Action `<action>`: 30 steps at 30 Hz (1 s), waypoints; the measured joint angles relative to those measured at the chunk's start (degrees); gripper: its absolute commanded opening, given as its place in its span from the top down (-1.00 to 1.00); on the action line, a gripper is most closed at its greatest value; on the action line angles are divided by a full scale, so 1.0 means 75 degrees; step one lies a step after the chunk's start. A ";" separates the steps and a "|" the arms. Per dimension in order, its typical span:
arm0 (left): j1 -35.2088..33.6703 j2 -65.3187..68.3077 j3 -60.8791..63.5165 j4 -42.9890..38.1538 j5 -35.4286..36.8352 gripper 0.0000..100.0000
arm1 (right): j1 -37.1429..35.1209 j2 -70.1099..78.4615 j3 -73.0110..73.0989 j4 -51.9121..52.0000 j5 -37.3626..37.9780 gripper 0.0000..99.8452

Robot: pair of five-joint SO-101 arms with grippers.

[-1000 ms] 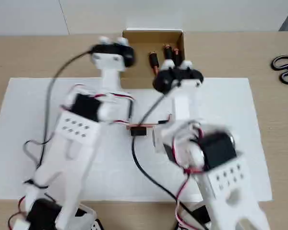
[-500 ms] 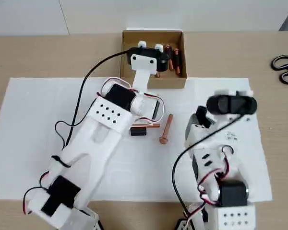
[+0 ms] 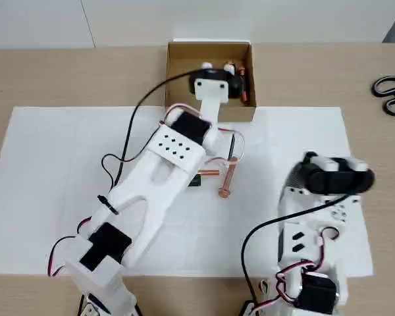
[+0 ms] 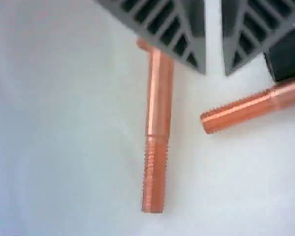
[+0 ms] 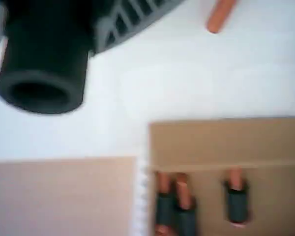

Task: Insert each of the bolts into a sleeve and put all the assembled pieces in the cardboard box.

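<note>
Two copper bolts lie mid-paper. A loose bolt [image 3: 227,176] [image 4: 157,132] lies with its head under one of my left gripper's fingers [image 4: 179,29]. My left gripper [image 4: 214,46] hovers just over it, open by a narrow gap with nothing between. The second bolt [image 3: 209,172] [image 4: 246,108] lies beside a black sleeve [image 3: 195,180] [image 4: 287,59]; whether it sits inside I cannot tell. My right arm [image 3: 329,178] stands at the front right. Its gripper [image 5: 83,34] is shut on another black sleeve [image 5: 39,78]. The cardboard box [image 3: 174,72] [image 5: 226,142] holds assembled pieces [image 3: 245,84] [image 5: 236,201].
A white paper sheet [image 3: 52,171] covers the work area on the tan table. Black scissors [image 3: 392,92] lie at the far right edge. My left arm's body [image 3: 171,164] and its cable span the centre, reaching up over the box's front wall.
Both arms met over the paper's centre a second ago. My right arm has pulled back to the front right, uncovering the loose bolt. My left arm swung right toward the box.
</note>
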 measured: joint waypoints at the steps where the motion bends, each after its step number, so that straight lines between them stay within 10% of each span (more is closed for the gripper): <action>1: 0.0023 0.0070 -0.0281 0.0199 0.0059 0.89 | 0.0152 0.0000 0.0000 0.0082 0.0000 0.99; 7: 0.0457 0.0821 -0.1817 0.1688 0.0164 0.62 | 0.0527 -0.0035 0.0000 0.0563 0.0000 0.99; 30: 0.0527 0.4360 -0.4173 0.2403 -0.0082 0.62 | 0.0539 -0.0047 0.0000 0.1043 0.0000 0.99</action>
